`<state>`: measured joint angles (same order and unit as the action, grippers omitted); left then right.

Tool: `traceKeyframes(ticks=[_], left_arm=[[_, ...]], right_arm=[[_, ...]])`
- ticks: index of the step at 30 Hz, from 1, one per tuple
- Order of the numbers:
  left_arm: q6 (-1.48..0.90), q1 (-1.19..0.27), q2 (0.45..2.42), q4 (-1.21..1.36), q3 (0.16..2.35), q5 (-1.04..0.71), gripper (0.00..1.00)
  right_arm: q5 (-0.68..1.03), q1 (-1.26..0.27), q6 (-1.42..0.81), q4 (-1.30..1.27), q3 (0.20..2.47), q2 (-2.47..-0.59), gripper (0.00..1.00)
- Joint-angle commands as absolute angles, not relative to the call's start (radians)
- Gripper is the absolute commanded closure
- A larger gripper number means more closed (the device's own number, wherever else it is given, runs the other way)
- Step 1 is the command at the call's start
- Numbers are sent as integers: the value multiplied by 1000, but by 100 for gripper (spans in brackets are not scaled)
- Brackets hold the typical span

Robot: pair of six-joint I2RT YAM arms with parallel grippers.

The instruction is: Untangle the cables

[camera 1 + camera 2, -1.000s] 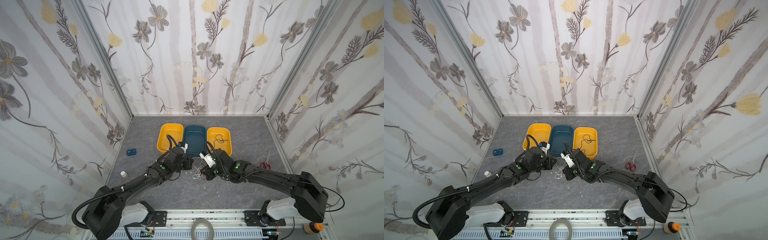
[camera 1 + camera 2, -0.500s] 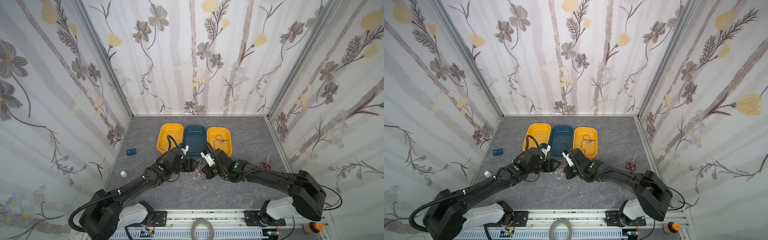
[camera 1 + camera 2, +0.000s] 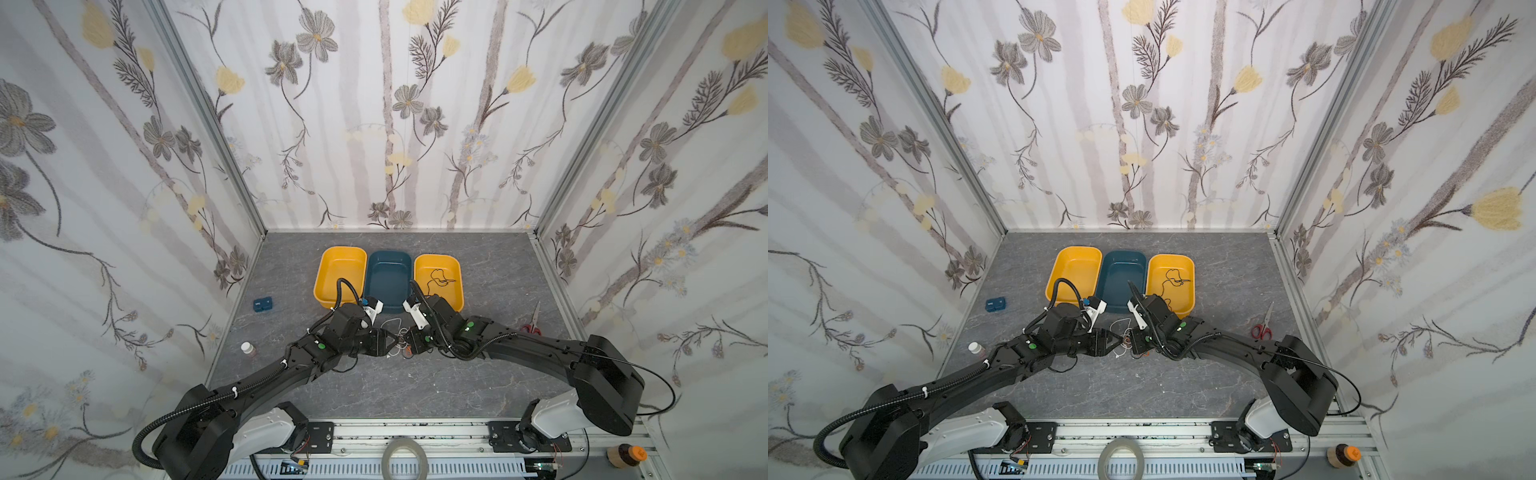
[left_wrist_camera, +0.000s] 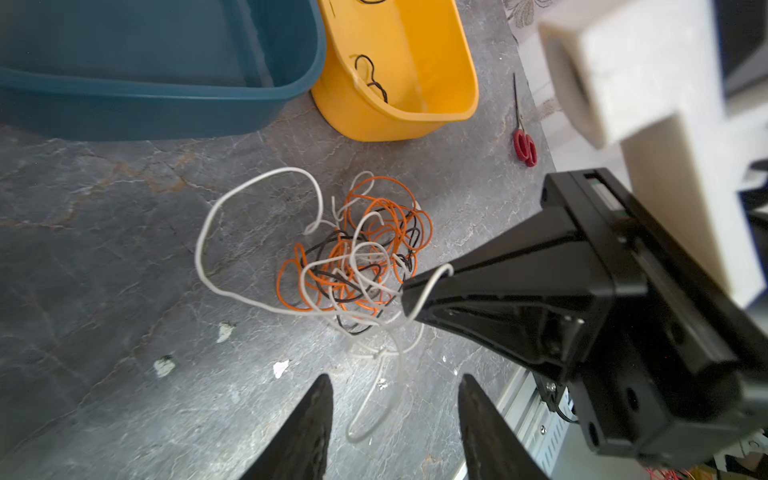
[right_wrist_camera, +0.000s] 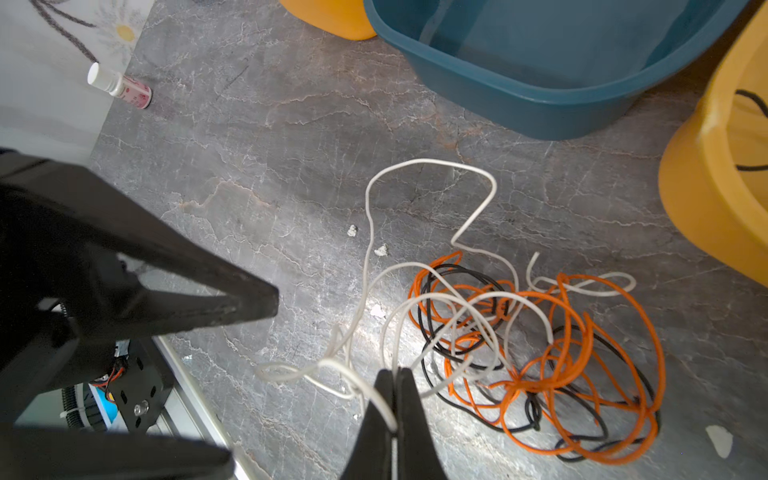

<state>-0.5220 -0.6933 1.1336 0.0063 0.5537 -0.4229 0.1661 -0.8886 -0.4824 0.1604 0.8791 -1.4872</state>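
Since the frame of one second ago, the left gripper (image 4: 395, 380) has been opened and brought nearer the front rail and closer to the right gripper (image 5: 395, 374). Its two fingers are shown spread; a slack white loop hangs from the right gripper's tips between them and is clamped by neither. The right gripper is pressed together, and a strand of the white cable (image 5: 432, 164) is pinched at its tips. The cables (image 4: 353, 266), a tangle of orange, white and black wire, are seen on the grey table (image 3: 374, 395) between the two grippers, just in front of the blue tray (image 3: 388, 274). One large white loop is drawn out from the tangle toward that tray. A separate black cable (image 3: 440, 279) is laid inside the right-hand yellow tray (image 3: 455, 291). The left-hand yellow tray (image 3: 332, 270) is partly hidden by the left arm's hose. Red-handled scissors (image 3: 533, 324) and a small white-capped bottle (image 3: 248, 348) are placed well apart from the tangle, near opposite walls.
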Motion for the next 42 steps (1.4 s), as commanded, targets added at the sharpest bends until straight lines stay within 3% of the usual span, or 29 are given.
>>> traceKeyframes(ticks=[1,11,16,26,29,38,42], left_arm=[[-506,-701,1153,70,551,-454,52],[-495,-710,1226,80,571,-432,67],[-503,-716,1204,78,574,-412,85],[-496,-735,1136,81,584,-428,98],[-491,-735,1138,73,588,-424,96],[-425,-736,1252,32,604,-393,62],[-430,-736,1298,68,608,-406,60]], right_arm=[[192,-884,-507,157,887,-1495,100],[212,-881,-517,153,887,-1500,100],[190,-865,-539,170,886,-1515,100],[202,-831,-578,191,905,-1557,99],[205,-830,-580,193,908,-1563,99],[245,-829,-592,174,905,-1552,99],[250,-828,-597,167,899,-1548,99]])
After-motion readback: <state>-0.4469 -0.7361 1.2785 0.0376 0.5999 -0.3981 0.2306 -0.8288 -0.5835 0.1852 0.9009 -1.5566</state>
